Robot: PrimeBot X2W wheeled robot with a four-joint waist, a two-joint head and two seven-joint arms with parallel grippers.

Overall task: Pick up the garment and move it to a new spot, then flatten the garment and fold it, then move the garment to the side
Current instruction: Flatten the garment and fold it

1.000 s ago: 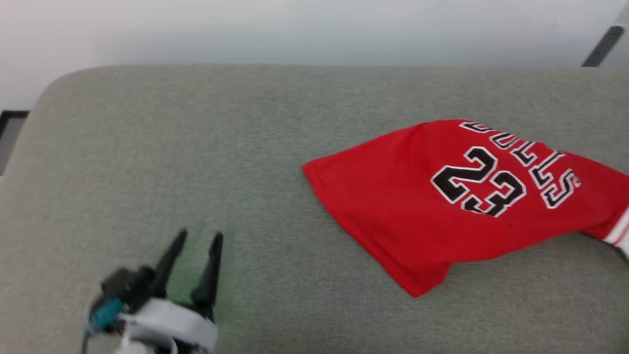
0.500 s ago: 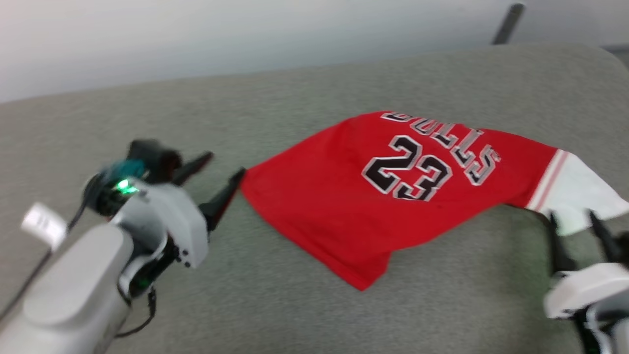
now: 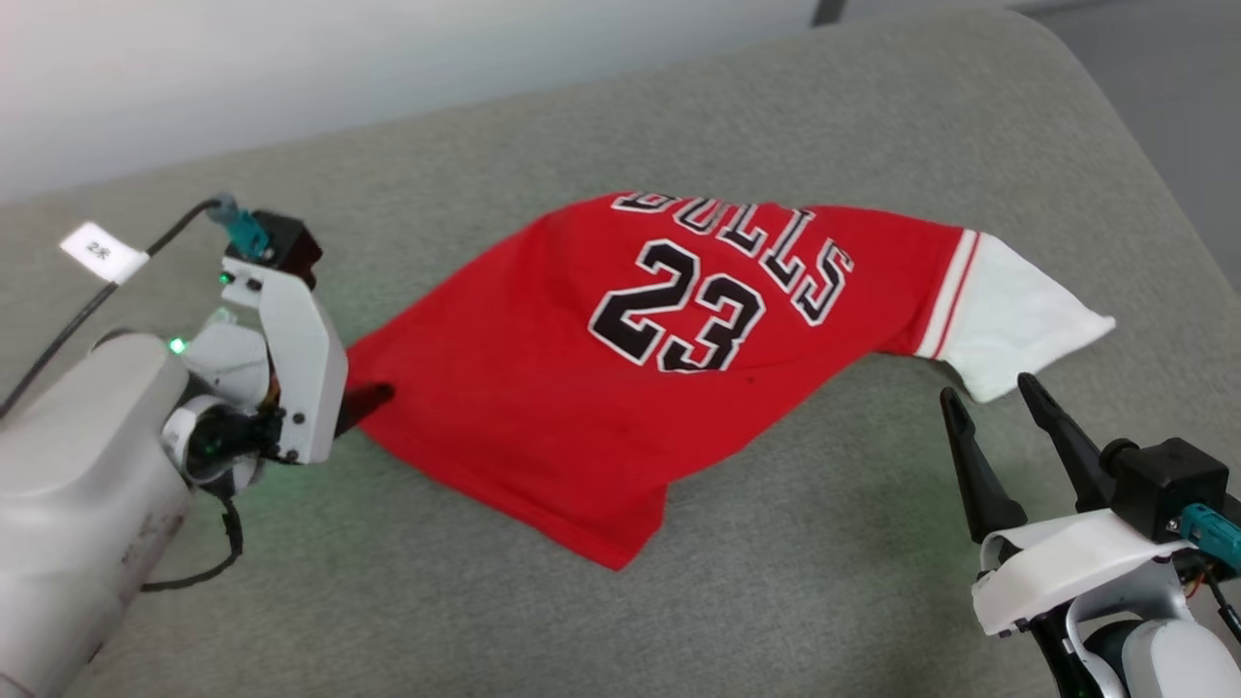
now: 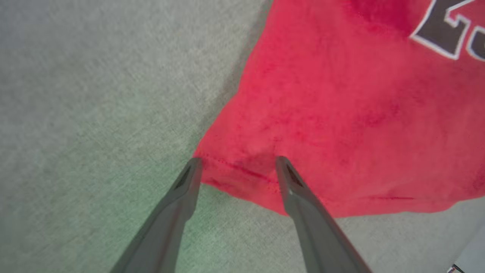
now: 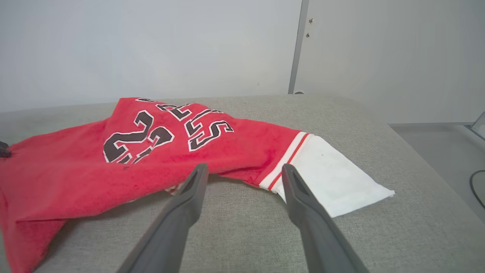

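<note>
At my remote console, I see the red BULLS 23 jersey point(image 3: 543, 407) lying rumpled and print side up on a grey-green upholstered cushion point(image 3: 485, 136). It is bunched, with folds in it that I can make out. Its white sleeve point(image 3: 1008, 325), edged with red and white stripes, sticks out flat at the jersey's right end. A loose red corner of the jersey points back toward the robot.

At the jersey's left end, the left gripper point(image 4: 237, 163) stands released over the hem point(image 4: 242, 172). Its jaws are spread and clamp nothing. One finger point(image 4: 178, 204) has its tip at the very corner of the cloth. The other point(image 4: 303, 204) has its tip on the red fabric, just inside the stitched edge. In the head view, the arm's pale wrist housing hides most of this. A green light glows on that wrist, and a dark cable point(image 3: 58, 330) with a white label point(image 3: 102, 252) runs off to the jersey's left.

At the jersey's right end, the right gripper point(image 3: 989, 388) is also released, with its fingers wide apart and nothing between them. Its tips are just beside the near edge of the white sleeve (I cannot tell whether they touch it).

A pale wall point(image 5: 113, 45) rises behind the jersey, past the far edge of the cushion.
</note>
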